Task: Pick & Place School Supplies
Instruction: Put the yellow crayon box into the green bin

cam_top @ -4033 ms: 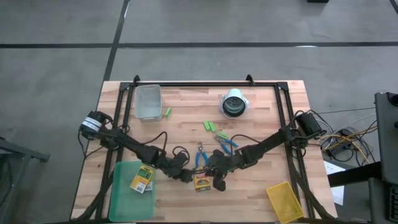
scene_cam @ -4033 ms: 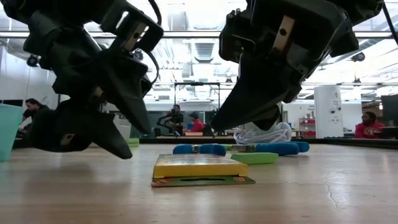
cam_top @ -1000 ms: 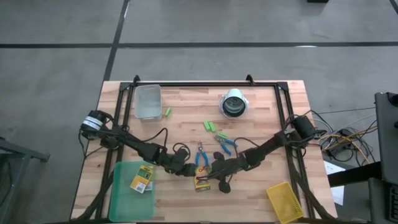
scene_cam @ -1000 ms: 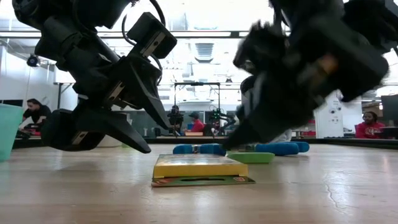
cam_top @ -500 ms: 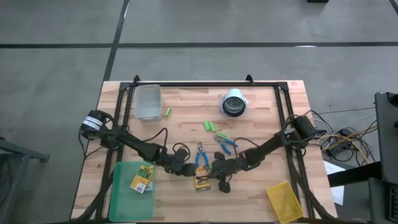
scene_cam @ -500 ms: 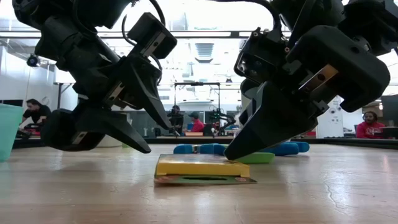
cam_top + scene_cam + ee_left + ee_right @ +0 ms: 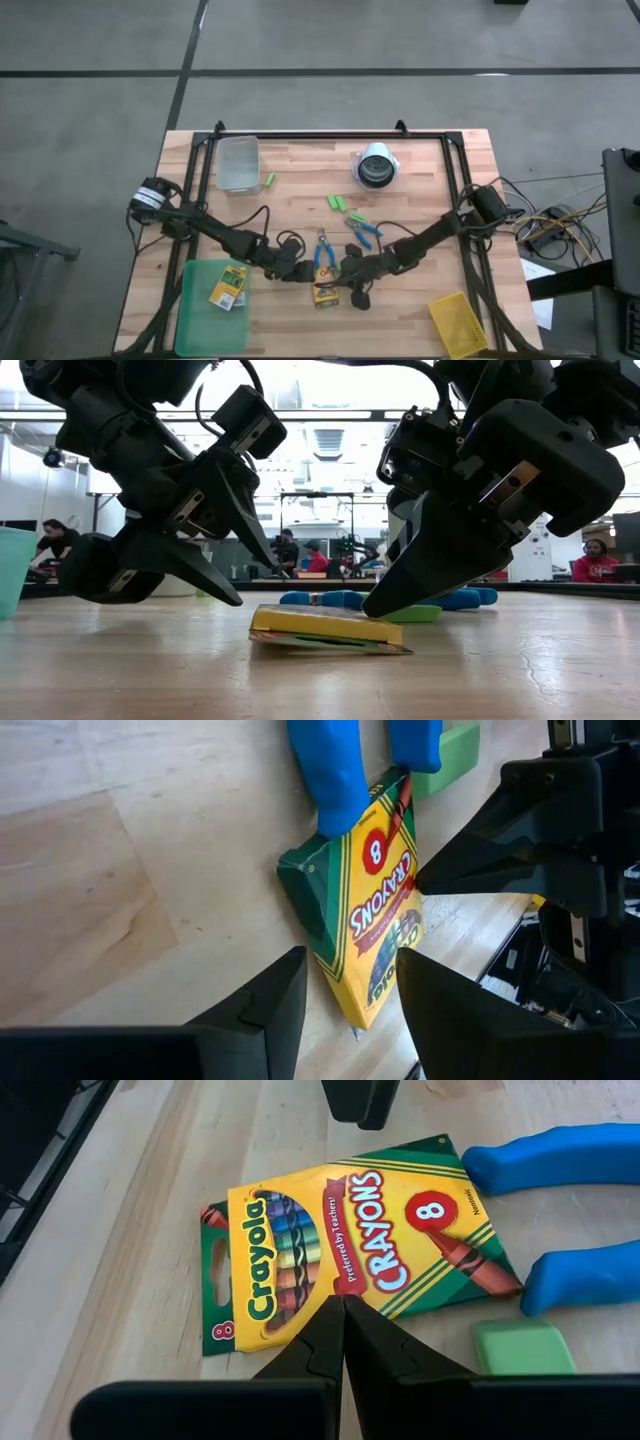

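From above, a crayon box lies at six o'clock on the worktop, between both arms. At table height, the right hand, pinched shut, presses the box's edge, apparently tipping it up. The left hand hovers alongside, partly spread and empty, probably waiting to grasp it. Blue pliers touch the box.

On my wooden table: clear plastic container, roll of white tape, flat green tray, small yellow bin.
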Available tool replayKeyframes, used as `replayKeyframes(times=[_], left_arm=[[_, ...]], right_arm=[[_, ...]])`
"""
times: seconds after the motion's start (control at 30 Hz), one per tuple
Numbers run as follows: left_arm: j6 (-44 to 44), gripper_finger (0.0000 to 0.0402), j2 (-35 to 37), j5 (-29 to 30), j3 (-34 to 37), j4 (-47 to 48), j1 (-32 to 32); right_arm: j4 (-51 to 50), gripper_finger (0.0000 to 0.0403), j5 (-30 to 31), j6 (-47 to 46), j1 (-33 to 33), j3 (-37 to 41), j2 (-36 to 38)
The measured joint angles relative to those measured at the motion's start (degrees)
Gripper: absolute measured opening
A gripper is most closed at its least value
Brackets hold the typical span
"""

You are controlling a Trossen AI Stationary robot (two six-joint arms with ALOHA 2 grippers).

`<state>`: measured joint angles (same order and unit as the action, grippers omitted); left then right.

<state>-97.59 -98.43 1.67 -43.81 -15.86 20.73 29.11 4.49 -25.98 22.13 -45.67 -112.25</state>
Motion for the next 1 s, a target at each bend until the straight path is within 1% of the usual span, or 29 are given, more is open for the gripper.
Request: replayKeyframes(times=[0.27,0.63,0.77,1.0], left_arm=[[0.4,0.0161,-0.1,1.1,0.0,2.9,0.0],[0.1,0.0161,-0.1,3.0,-0.1,2.4,0.0],[0.1,0.0161,-0.1,5.0,-0.1,2.3,0.0],[0.4,0.0161,-0.2,5.8,-0.1,2.3,0.0]], right_arm=[[-0.1,0.0008,0.0,0.0,0.0,0.0,0.0],[-0.3,0.0008,0.0,0.0,0.0,0.0,0.0],[-0.3,0.0008,0.0,0.0,0.0,0.0,0.0],[-0.6,0.0008,0.0,0.0,0.0,0.0,0.0]])
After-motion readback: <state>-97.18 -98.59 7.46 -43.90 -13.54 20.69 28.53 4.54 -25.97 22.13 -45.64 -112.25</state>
